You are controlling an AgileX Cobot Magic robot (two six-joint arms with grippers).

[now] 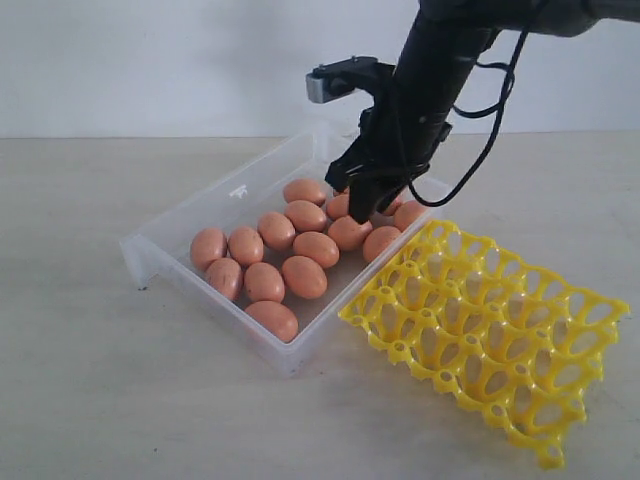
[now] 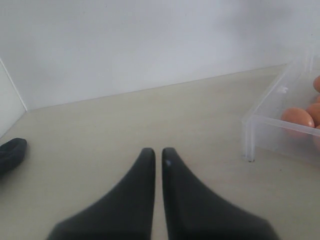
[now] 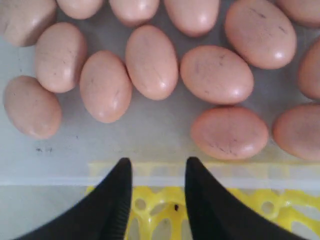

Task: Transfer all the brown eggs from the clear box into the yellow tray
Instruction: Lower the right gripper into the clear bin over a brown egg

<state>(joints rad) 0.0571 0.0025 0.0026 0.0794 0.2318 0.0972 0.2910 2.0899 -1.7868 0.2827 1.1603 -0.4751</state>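
- L pincer (image 2: 157,152): tips nearly together, narrow slit, holds nothing. Well above bare desk (image 1: 100,400), apart from box, likely beyond its 9 o'clock side; prob. parked to keep clear.
- Clear box (image 1: 230,185): on desk, centre-left, set slantwise.
- Brown eggs (image 1: 316,248): all in box, loose cluster, several touching. None moved yet.
- R pincer (image 3: 157,165): part-open, empty. Hangs over eggs at box's 2 o'clock end, gap prob. set to straddle one egg.
- Yellow tray (image 1: 470,330): at box's 4 o'clock, just beside its long wall, cups empty; close placement keeps carry short.
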